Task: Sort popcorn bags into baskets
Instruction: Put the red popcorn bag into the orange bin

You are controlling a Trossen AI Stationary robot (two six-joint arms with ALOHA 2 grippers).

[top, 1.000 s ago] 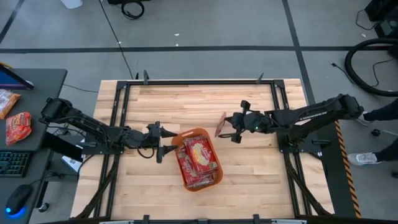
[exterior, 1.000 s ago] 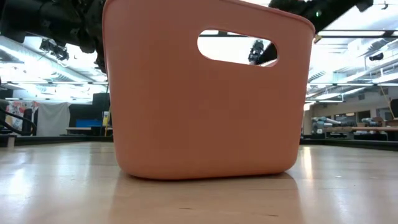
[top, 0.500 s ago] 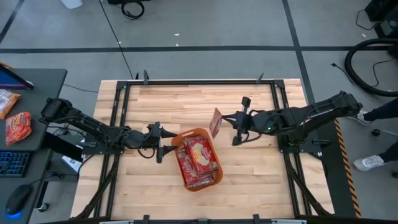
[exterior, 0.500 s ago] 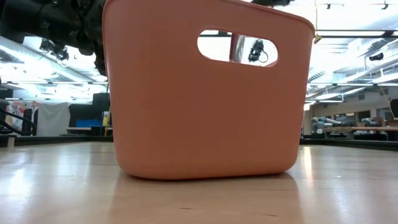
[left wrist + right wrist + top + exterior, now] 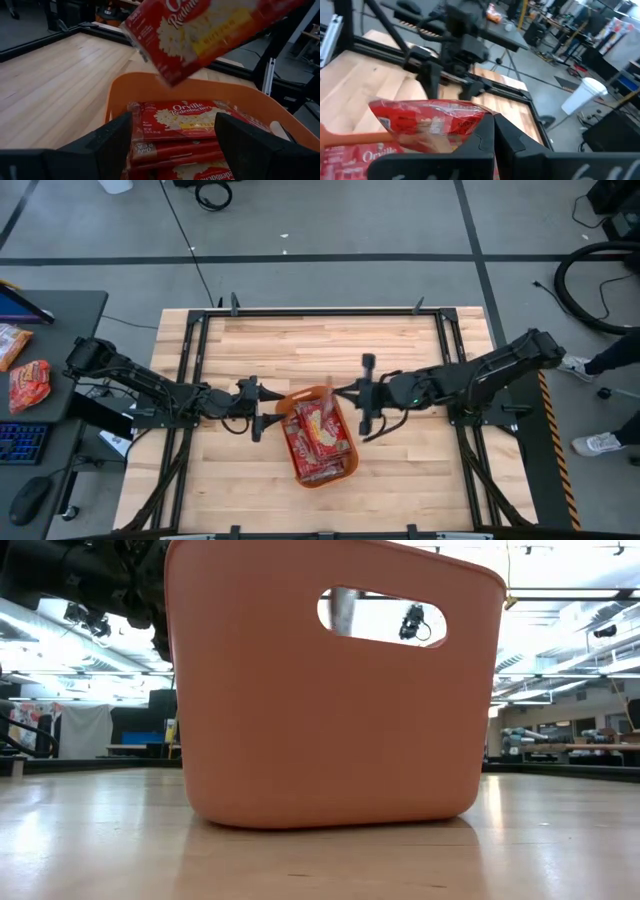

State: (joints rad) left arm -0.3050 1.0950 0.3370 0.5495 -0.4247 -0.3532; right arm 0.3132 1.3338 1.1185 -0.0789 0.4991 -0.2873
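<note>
A: Start at your right fingers [image 5: 340,393]. What do you see?

B: They are pressed together on a popcorn bag [image 5: 325,392], pinching one edge of it. The bag hangs over the far end of the orange basket [image 5: 345,435], tilted, above the packets already inside.

A: And your left fingers [image 5: 268,413]?

B: Spread wide, one on each side of the view toward the basket, holding nothing. They sit just beside the basket's left wall, at about the height of its rim.

A: What is in the basket?

B: A stack of red popcorn bags [image 5: 175,120] lying flat, label up. Your left wrist view shows the held bag [image 5: 205,30] hovering above them, apart from the stack.

A: Anything in your way?

B: The two arms face each other across the basket, so the left gripper stands close to where the right one holds the bag. In your right wrist view the left arm [image 5: 455,45] fills the space just past the held bag [image 5: 427,122]. From bench height the basket's wall [image 5: 330,720] blocks nearly everything behind it.

A: Around the bench?

B: A side desk on the left carries more red packets [image 5: 28,383] and a mouse [image 5: 28,500]. A person's shoes [image 5: 590,442] show at the right edge.
</note>
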